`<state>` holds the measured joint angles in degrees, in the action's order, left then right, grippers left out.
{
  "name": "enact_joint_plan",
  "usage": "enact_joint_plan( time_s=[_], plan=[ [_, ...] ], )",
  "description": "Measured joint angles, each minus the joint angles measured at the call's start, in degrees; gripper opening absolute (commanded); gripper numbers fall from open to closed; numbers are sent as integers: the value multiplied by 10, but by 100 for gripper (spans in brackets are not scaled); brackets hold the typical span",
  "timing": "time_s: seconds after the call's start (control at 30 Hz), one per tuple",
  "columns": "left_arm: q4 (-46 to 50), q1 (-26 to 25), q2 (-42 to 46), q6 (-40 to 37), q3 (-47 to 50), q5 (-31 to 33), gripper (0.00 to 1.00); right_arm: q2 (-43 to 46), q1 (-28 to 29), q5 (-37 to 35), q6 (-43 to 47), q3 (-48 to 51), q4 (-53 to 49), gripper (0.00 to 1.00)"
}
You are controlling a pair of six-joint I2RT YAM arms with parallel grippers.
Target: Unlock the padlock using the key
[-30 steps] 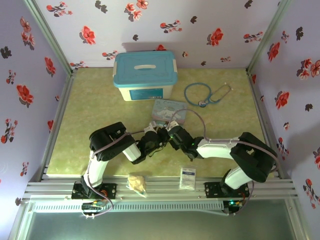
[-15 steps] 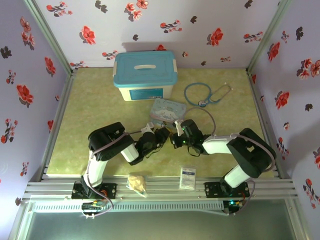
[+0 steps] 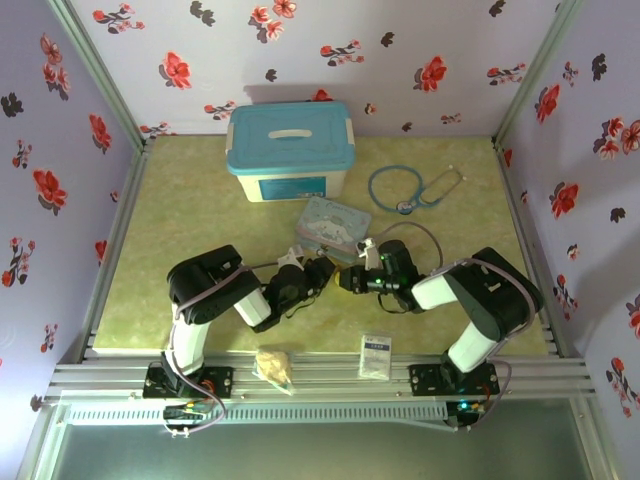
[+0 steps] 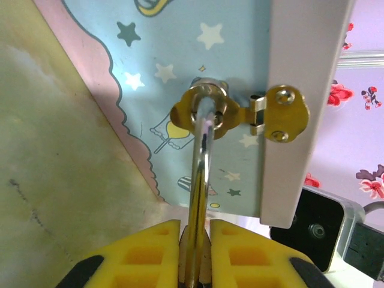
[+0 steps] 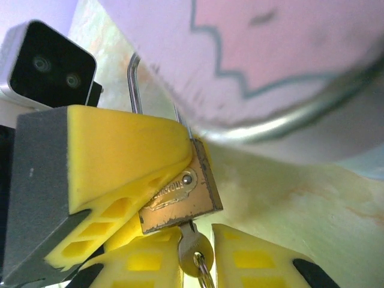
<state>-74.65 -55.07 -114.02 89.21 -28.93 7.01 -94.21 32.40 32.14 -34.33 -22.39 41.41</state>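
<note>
The brass padlock [image 5: 180,201] hangs by its silvery shackle [image 4: 203,156] from the brass hasp loop [image 4: 207,109] of the pastel tin [image 3: 335,222]. My left gripper [image 4: 195,225] is shut on the padlock, its yellow pads [image 5: 120,162] squeezing the body from both sides. The small grey key [image 5: 195,252] sits in the keyhole in the padlock's underside, a thin ring hanging from its head. My right gripper [image 5: 197,231] is opening around the key head. In the top view the two grippers meet nose to nose, left [image 3: 318,272] and right [image 3: 352,278], just in front of the tin.
A white box with a blue lid [image 3: 290,150] stands at the back. A blue stethoscope [image 3: 410,188] lies to its right. A small white packet [image 3: 376,352] and a crumpled beige lump [image 3: 274,365] sit near the front rail. Flowered walls enclose the table.
The right arm has folded, its wrist swinging right and toward the back while its gripper stays at the padlock. The left arm has shifted slightly left.
</note>
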Motion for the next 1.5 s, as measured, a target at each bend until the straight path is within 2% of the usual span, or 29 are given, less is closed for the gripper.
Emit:
enact_joint_plan(
  time_s=[0.2, 0.47, 0.7, 0.97, 1.23, 1.3, 1.5],
  plan=[
    [1, 4, 9, 0, 13, 0, 0, 25, -3, -27, -13, 1, -21, 34],
    [5, 4, 19, 0, 23, 0, 0, 47, -21, -96, -2, -3, -79, 34],
    [72, 9, 56, -17, 24, -6, 0, 74, -7, -138, 12, -11, -124, 42],
    [150, 30, 70, -52, -2, -57, 0, 74, 21, -219, -1, -66, -193, 49],
    [357, 59, 146, -151, -42, -113, 0, 78, 30, -318, -23, -90, -257, 49],
    [437, 66, 148, -194, -76, -130, 0, 78, 30, -333, -24, -92, -265, 49],
    [619, 69, 148, -301, -158, -131, 8, 78, 30, -348, -31, -92, -273, 49]
  ],
)
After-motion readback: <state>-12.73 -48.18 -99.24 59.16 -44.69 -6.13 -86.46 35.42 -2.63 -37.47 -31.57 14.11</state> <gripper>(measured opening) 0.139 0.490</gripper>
